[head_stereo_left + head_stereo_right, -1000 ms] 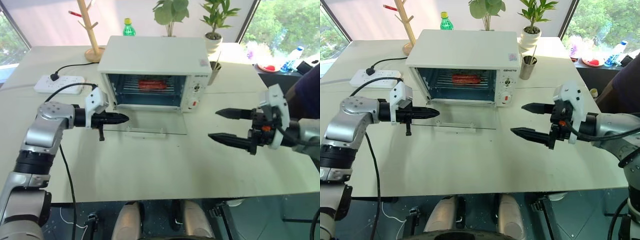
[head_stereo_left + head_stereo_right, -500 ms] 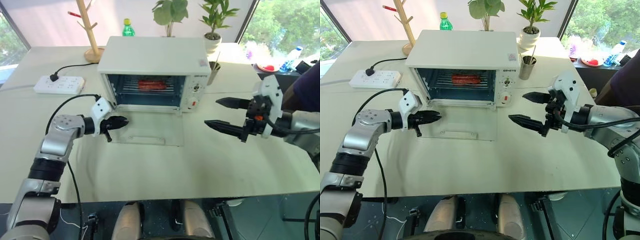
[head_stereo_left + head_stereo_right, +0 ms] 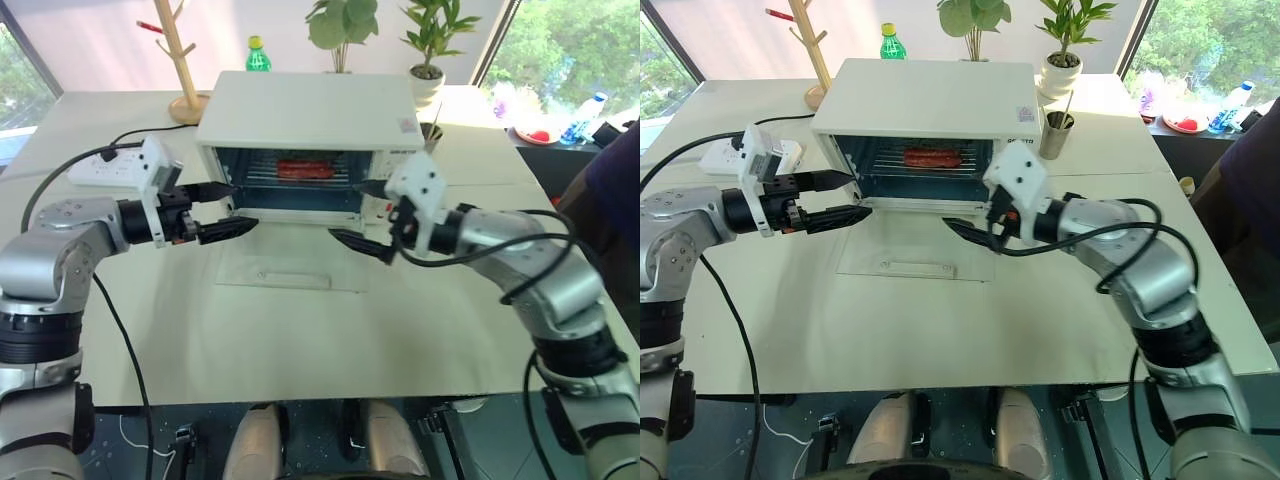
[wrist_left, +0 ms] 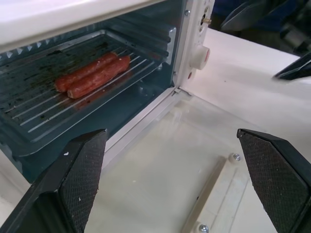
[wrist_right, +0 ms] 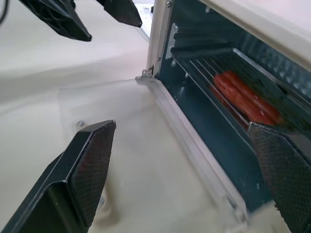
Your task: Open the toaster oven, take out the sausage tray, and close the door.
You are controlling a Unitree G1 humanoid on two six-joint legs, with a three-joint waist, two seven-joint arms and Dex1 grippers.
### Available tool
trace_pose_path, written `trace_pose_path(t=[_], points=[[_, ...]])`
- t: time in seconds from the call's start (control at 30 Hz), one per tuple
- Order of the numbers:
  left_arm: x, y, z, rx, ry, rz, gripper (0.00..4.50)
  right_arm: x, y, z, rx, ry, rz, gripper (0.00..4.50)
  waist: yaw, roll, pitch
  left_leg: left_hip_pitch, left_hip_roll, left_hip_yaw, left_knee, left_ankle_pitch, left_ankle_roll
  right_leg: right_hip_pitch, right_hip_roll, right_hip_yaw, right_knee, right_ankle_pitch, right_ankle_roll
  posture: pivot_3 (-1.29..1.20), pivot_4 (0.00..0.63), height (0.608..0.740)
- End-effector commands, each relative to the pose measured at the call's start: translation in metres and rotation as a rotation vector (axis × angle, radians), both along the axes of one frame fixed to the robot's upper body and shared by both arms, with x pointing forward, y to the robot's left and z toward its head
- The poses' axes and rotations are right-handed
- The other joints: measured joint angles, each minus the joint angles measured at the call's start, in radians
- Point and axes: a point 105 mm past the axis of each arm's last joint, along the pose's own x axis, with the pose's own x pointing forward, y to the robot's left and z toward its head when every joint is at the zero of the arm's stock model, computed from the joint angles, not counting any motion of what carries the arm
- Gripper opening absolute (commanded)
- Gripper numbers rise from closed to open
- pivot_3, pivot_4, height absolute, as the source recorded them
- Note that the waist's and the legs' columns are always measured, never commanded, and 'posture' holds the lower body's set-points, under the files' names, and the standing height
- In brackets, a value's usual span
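Observation:
The white toaster oven stands at the table's middle back. Its glass door lies flat on the table in front of it, bar handle toward me. Inside, the sausage tray sits on its rails with red sausages on it. My left gripper is open and empty, hovering at the left corner of the oven's mouth. My right gripper is open and empty too, at the right side of the mouth, in front of the knob panel and above the door.
A white power strip with a black cable lies left of the oven. Behind stand a wooden rack, a green bottle, potted plants and a metal cup. A person's dark sleeve shows at the right edge.
My left gripper has opened and risen from the door's left edge to the oven's mouth. My right arm has swung left from the table's right side to the oven's front.

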Motion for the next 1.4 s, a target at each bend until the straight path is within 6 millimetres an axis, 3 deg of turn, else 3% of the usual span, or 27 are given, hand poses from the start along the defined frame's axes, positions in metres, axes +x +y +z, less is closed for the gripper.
trace_pose_path(t=[0.03,0.17,0.43,0.93,1.4], points=[[-0.006,-0.001,0.02,0.012,-0.07,-0.021,4.49,0.02,0.014,0.007,-0.036,-0.125,-0.03,4.24,-0.002,0.0,0.0,0.0,0.0,0.0,0.0,0.0,0.0,0.0,0.0,0.0,0.0,0.0,0.0,0.0,0.15,0.717],[-0.007,-0.001,0.018,0.02,-0.072,-0.025,4.5,0.044,0.033,-0.001,-0.123,-0.216,-0.05,2.57,-0.003,0.0,0.0,0.0,0.0,0.0,0.0,0.0,0.0,0.0,0.0,0.0,0.0,0.0,0.0,0.0,0.15,0.717],[-0.006,-0.003,0.01,0.042,-0.074,-0.029,4.5,0.077,0.049,-0.011,-0.227,-0.332,-0.081,2.57,-0.015,0.0,0.0,0.0,-0.001,0.0,0.0,0.0,0.0,0.0,-0.001,0.0,0.001,0.0,0.0,0.0,0.15,0.717],[-0.001,-0.005,0.014,0.042,-0.099,-0.03,4.5,0.089,0.06,-0.034,-0.31,-0.379,-0.053,2.57,-0.026,0.0,0.0,0.0,0.0,0.0,0.0,0.001,-0.001,-0.001,-0.001,0.0,0.002,0.0,0.0,0.0,0.15,0.717],[0.002,-0.006,0.018,0.041,-0.114,-0.025,4.5,0.118,0.071,-0.025,-0.389,-0.421,-0.136,2.57,-0.029,0.0,0.0,0.0,0.0,0.0,-0.001,0.001,-0.002,-0.001,-0.001,0.0,0.002,0.0,0.0,0.0,0.15,0.717]])
